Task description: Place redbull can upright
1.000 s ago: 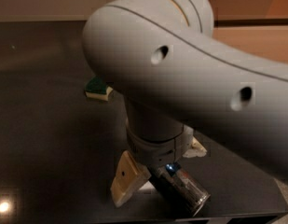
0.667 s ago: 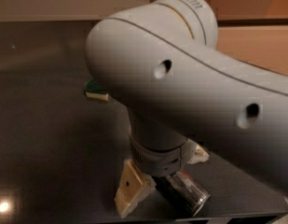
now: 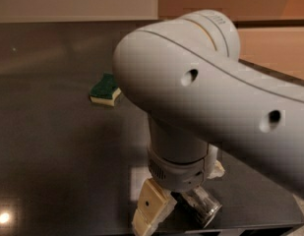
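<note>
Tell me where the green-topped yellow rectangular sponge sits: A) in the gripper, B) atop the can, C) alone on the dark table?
C: the green-topped sponge lies on the dark table, apart from the gripper, which is low near the front edge, closed on the slim silver redbull can.

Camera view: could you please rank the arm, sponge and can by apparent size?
1. arm, by far.
2-3. can and sponge look alike. The can, under the gripper low at centre, is nearer and partly hidden, so I won't rank them.
</note>
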Robot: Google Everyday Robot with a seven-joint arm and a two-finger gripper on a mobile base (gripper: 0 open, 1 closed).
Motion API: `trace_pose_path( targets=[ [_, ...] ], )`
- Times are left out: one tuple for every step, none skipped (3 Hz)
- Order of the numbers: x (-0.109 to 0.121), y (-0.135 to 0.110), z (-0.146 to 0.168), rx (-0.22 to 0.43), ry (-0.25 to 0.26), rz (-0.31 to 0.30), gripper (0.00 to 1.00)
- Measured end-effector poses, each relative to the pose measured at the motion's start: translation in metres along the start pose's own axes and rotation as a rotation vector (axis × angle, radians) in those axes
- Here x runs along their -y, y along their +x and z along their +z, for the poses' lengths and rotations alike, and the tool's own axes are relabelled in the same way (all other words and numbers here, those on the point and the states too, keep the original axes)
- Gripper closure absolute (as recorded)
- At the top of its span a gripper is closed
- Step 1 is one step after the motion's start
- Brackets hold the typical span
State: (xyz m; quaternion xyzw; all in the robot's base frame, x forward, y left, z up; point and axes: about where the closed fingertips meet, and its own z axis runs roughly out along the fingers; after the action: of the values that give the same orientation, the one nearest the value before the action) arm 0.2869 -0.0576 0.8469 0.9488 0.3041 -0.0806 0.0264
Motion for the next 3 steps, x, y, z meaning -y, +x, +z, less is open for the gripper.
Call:
trace_pose_path(
  targets=[
    [-0.006,-0.003,0.007,0.031,0.018,-0.019,0.0],
    [-0.012,-0.005,0.014,0.053,0.025,-0.026,0.0],
    [-0.018,-0.006,0.02,0.068,0.018,-0.021,0.0]
  ],
)
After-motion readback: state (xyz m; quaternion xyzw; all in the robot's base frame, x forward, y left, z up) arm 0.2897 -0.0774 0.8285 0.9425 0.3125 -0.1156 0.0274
